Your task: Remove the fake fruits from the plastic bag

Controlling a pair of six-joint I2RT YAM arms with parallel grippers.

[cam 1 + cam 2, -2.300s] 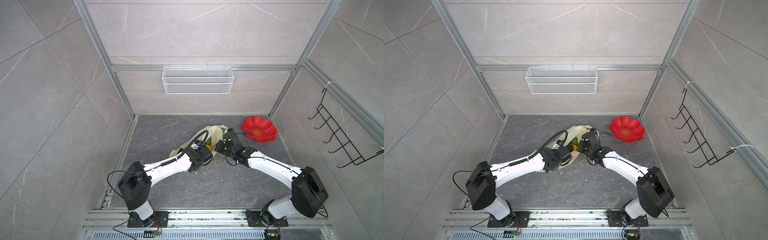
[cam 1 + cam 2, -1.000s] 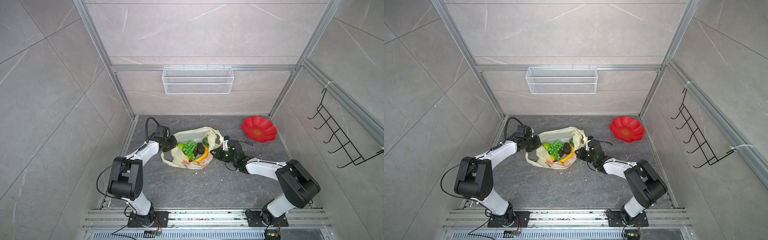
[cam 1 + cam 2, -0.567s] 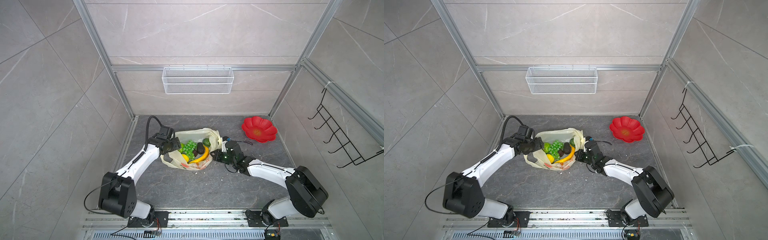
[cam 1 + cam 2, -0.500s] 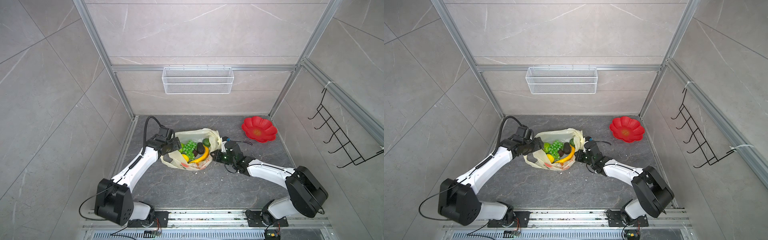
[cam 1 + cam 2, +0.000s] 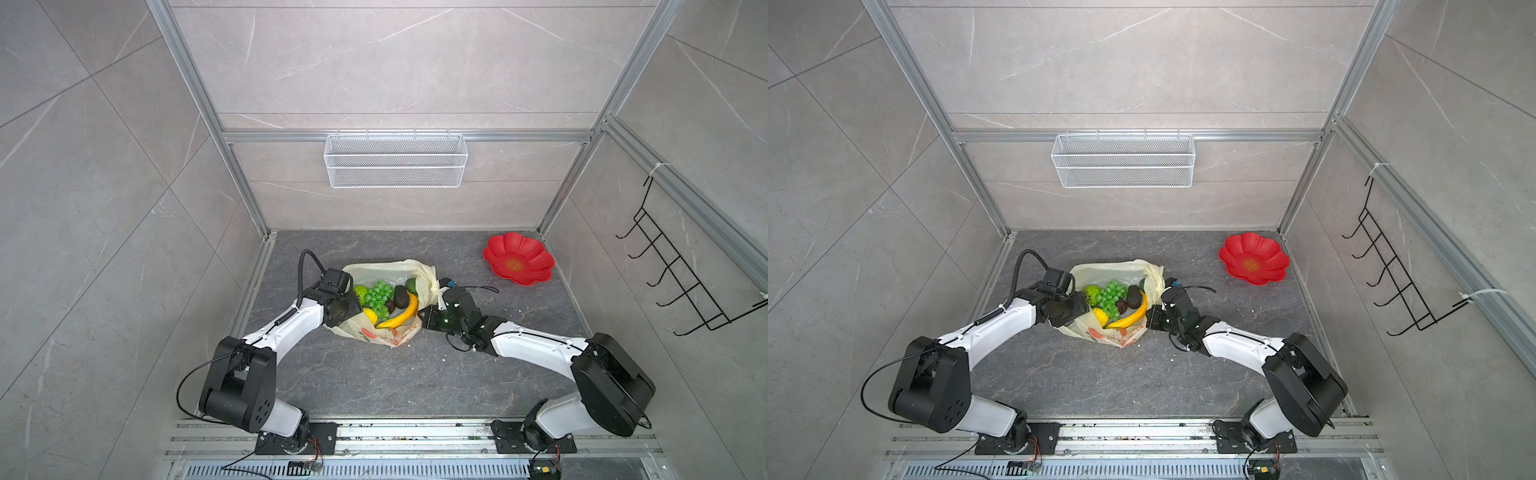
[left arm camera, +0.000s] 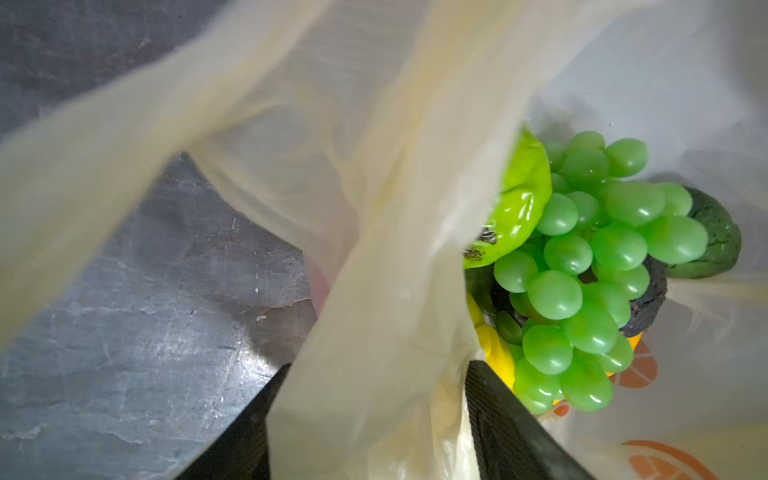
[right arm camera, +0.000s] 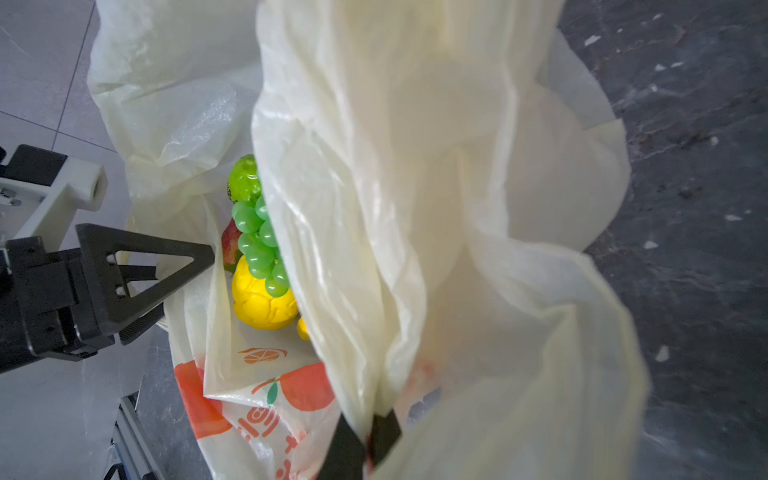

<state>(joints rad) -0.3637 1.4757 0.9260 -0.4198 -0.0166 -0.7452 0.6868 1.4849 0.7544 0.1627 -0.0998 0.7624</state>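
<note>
In both top views the thin, crinkly, pale-yellow plastic bag [image 5: 388, 271] [image 5: 1113, 271] is lying on the dark stone floor between the two arms with its mouth gaping upward. The glossy fake fruits [image 5: 386, 305] are all sitting inside it, well apart from the red flower-shaped plate [image 5: 518, 264]. The green grape bunch [image 5: 379, 296] is sitting in the middle, and the yellow plastic banana [image 5: 401, 316] is curving from the near rim toward the far right. The left gripper [image 5: 352, 308] is hanging at the bag's left rim, just beside the grapes, while the right gripper [image 5: 424, 319] is working at the right rim, beside the banana's far end. In the left wrist view the left gripper [image 6: 378, 365] is standing with its jaws partly apart. A band of bag film is running loosely between them rather than being pinched, and the grape bunch [image 6: 590, 270] and a bright green knobbly ball [image 6: 519, 208] are lying ahead of it and off to one side, past that film. In the right wrist view the right gripper [image 7: 368, 432] is pinching a fold of the bag's rim with its jaws fully together, holding that side up. A yellow plastic lemon [image 7: 262, 299] is showing deep inside. Judging from this, the left arm is the free one and the nearer to the grapes, so its reach is needing to clear the film and go inward across the mouth.
</note>
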